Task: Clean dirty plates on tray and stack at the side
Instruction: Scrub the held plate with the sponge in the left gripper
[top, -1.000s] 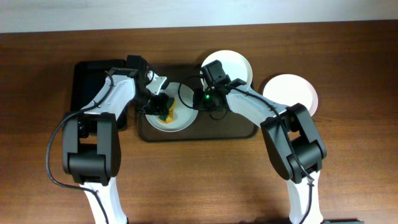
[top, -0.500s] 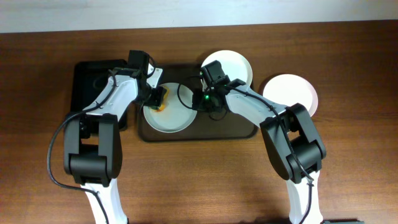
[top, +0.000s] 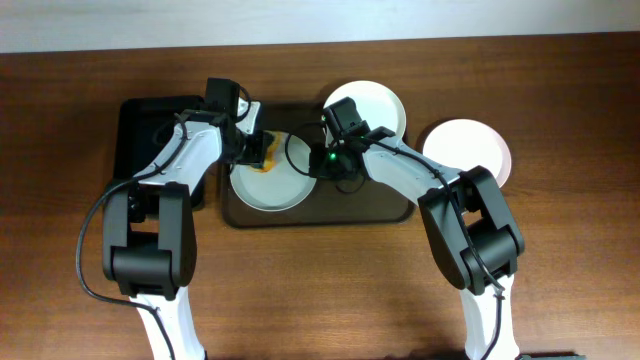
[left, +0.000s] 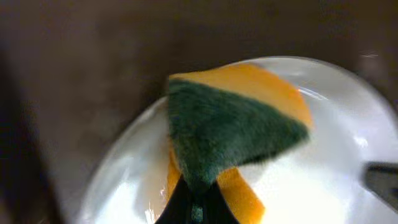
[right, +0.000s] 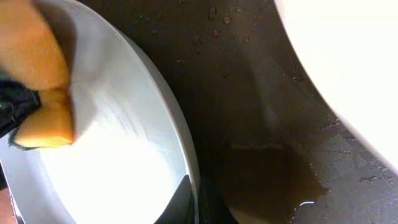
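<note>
Overhead: left tool (top: 254, 149), clamped on sponge (left: 230, 130), at upper-left rim of plate (top: 272, 190); right tool (top: 323, 165) pinches right rim.

Left gripper (left: 194, 202) pinching sponge (left: 230, 124) from above, apparently; plate (left: 329, 186) rim blurred.

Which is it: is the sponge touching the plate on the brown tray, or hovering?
Touching. The right wrist view shows the sponge pressing its orange edge flat on the plate, with no gap.

loc: prob. lab/test bench | evid: wood table (top: 320, 290), plain white wall (top: 300, 20)
</note>
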